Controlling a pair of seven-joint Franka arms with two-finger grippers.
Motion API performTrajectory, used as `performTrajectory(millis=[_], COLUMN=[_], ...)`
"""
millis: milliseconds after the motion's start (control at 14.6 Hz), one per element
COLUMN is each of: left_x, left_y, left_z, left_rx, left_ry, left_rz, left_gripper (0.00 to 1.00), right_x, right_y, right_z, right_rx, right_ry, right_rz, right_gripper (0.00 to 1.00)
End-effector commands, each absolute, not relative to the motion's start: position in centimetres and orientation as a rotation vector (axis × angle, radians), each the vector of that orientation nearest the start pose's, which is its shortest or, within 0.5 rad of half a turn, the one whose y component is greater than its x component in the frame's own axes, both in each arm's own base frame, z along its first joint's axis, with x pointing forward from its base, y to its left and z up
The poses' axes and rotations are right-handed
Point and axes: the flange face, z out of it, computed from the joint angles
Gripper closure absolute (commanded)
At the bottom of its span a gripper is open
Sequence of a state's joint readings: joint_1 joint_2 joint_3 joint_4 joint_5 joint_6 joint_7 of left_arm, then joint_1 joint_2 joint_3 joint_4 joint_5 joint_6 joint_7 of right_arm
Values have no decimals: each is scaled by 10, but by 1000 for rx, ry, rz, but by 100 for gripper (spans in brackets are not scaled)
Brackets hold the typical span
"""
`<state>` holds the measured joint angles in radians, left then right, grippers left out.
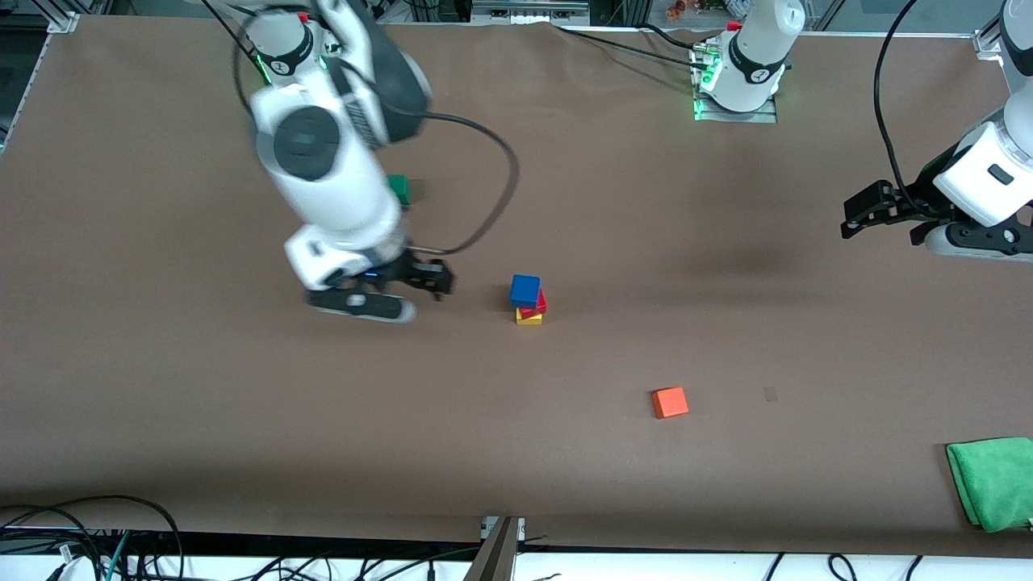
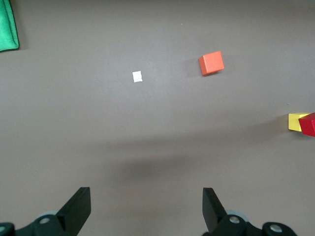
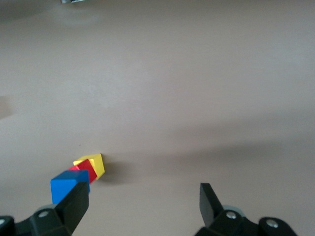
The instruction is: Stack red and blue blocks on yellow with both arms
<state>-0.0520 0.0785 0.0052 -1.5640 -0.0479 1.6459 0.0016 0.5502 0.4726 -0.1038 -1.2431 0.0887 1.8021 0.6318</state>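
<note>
Blue block atop red and yellow, beside right gripper's spread, empty fingers.

Orange cube sitting alone on the brown table, toward the front camera. Green cube farther back, partly hidden. Green cloth at the edge. Small white scrap nearby.

The right gripper hung with its jaws wide apart above the worktop. The blue block sat on the red block, which sat on the yellow block.
</note>
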Motion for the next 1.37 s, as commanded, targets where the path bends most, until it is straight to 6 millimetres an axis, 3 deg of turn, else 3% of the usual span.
performTrajectory(millis=[0, 274, 479, 616, 822, 1096, 1301], left_x=[584, 583, 581, 582, 585, 599, 600], left_y=[-31, -29, -16, -12, -6, -9, -6], left_z=[593, 593, 601, 610, 619, 614, 612], left_rx=[-3168, -3167, -3172, -3176, -3206, -3223, -3201], left_ry=[85, 97, 68, 51, 25, 13, 177], left_rz=[-2, -2, -22, -54, -105, -272, -286], left_gripper=[0, 0, 0, 0, 0, 0, 0], right_x=[608, 571, 545, 540, 528, 522, 519], right_y=[269, 180, 128, 98, 81, 53, 43], right_z=[545, 588, 604, 610, 620, 624, 625], right_rx=[-3010, -3017, -3007, -3010, -3082, -3101, -3112], right_ry=[289, 227, 194, 199, 130, 94, 100], right_rz=[-14, 36, 48, 78, 90, 101, 101], right_gripper=[0, 0, 0, 0, 0, 0, 0])
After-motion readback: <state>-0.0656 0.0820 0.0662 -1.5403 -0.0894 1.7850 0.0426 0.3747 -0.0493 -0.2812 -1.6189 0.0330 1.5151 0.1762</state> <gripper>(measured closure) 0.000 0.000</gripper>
